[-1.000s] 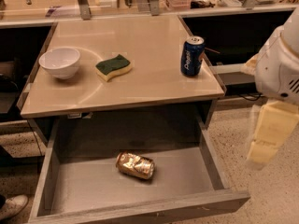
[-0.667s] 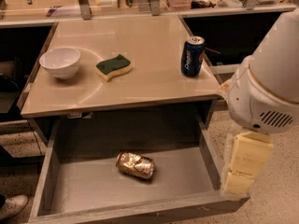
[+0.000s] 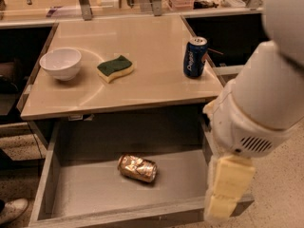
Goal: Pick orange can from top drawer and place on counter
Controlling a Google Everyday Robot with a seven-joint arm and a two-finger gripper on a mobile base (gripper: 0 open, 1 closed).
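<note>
Small, dented gold-orange metal can (image 3: 137,167) on its side on the flat bottom of the wide, shallow grey wooden top drawer (image 3: 90,194), about midway across and somewhat toward the front, long axis running roughly left to right. Sole content of that drawer, clear of all four low walls. Pale yellow tool (image 3: 221,205) at the end of a bulky white robot arm (image 3: 266,99), hanging low on the right side of the view, at the drawer's front right corner. Well apart from the orange can, off to its right and nearer the camera, not touching it. Cannot tell whether set wide or narrow from this angle. Drawer standing open beneath the smooth, glossy beige rectangular counter (image 3: 152,37), front edge close to the bottom of the view. On the counter, toward the left edge, a round white bowl (image 3: 60,63), upright, showing only its plain white inside. Just right of the bowl, apart from it, a flat sponge (image 3: 115,68) with a dark green top and yellow underside. Near the counter's right edge, a smooth blue drink can with white lettering (image 3: 195,57), upright, well apart from the sponge and just left of the white arm's upper part.
</note>
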